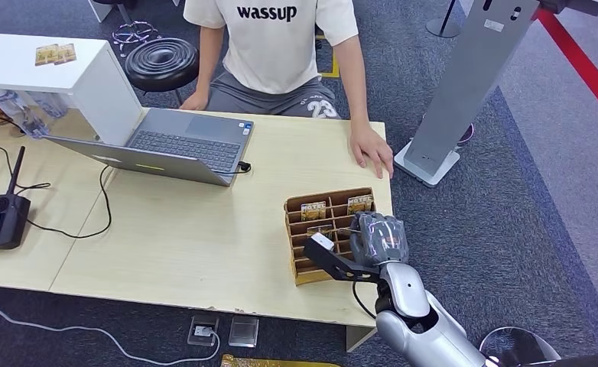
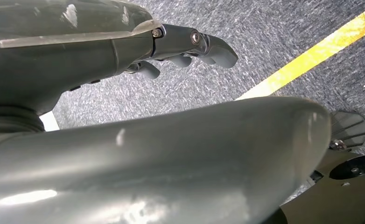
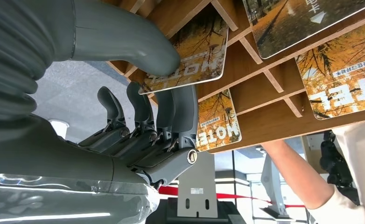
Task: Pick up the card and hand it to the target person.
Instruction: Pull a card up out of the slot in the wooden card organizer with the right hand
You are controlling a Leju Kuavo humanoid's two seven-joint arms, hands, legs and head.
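I have the right hand (image 1: 378, 238) down over the wooden card rack (image 1: 302, 269) at the near right corner of the tabletop (image 1: 204, 229). In the right wrist view the thumb (image 3: 124, 44) lies on the printed face of one card (image 3: 190, 56) and a finger (image 3: 183, 109) sits behind its edge, so I judge the card pinched, though it sits partly in its slot and the grip looks shallow. The first risk is slip: the card is thin and glossy, and a pull out of line with the slot could bind it against the dividers (image 3: 264, 74) and strip it from the fingers. The second is disturbance of the neighbours: other cards (image 3: 218, 123) stand just beside the held one, and the remaining fingers hang close enough to drag one out. The third is the rack itself, which appears light and stands near the tabletop edge; a jammed card could lift or tip it. The person (image 1: 273, 46) sits across the tabletop with a hand (image 1: 372, 149) resting flat near the rack, so a careless swing toward them could strike it. The left hand (image 2: 190, 46) hangs over the carpet (image 2: 264, 32), fingers extended and holding nothing.
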